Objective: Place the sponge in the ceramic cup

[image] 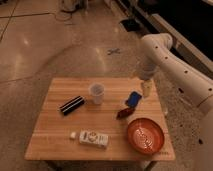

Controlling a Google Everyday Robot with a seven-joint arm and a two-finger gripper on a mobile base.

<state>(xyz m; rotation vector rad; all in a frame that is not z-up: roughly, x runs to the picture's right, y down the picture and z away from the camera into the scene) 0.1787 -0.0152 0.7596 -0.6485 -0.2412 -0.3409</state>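
A small bright-blue sponge (133, 98) lies on the wooden table (55, 125), right of centre. The white ceramic cup (96, 93) stands upright to its left, about a cup's width away. My gripper (146, 89) hangs from the white arm over the table's far right edge, just right of and slightly behind the sponge.
A black striped bar (72, 105) lies at the left. A dark red oblong item (124, 113) sits just in front of the sponge. An orange-red bowl (145, 135) stands at the front right, and a white bottle (94, 138) lies at the front middle.
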